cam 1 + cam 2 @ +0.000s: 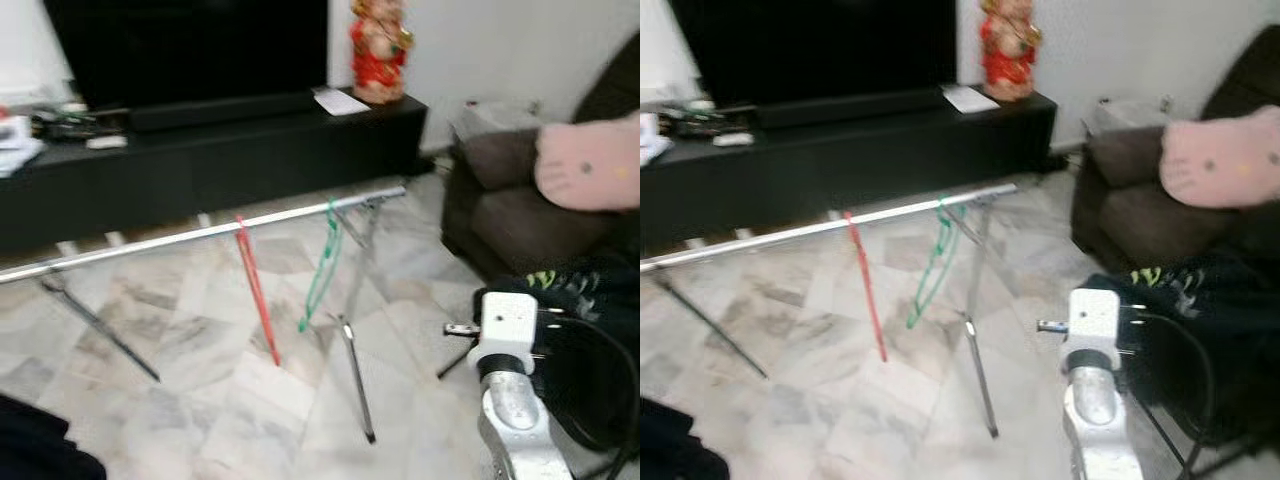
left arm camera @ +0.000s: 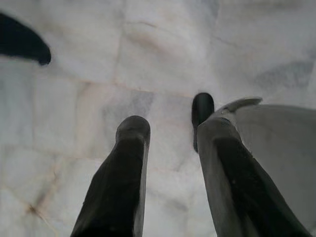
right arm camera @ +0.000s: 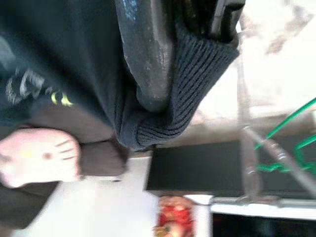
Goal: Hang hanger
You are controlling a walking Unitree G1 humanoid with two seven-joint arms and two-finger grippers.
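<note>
Nearest the head camera, at five o'clock, the silver right arm rises with its white wrist block beside a dark garment with yellow-green print that hangs from the right gripper. At the centre a silver rail of a drying rack runs from nine o'clock toward one o'clock; a red hanger and a green hanger hang from it, just beside each other. Behind it stands a black TV cabinet with a red figurine at twelve o'clock. A pink plush cushion rests on the brown sofa at three o'clock.

In the left wrist view the left gripper hangs over the marble floor, fingers released and spread, grasping nothing.

In the right wrist view the right gripper is pressed into the dark garment's ribbed cuff; whether it is clenched cannot be told. The green hanger shows at three o'clock.
</note>
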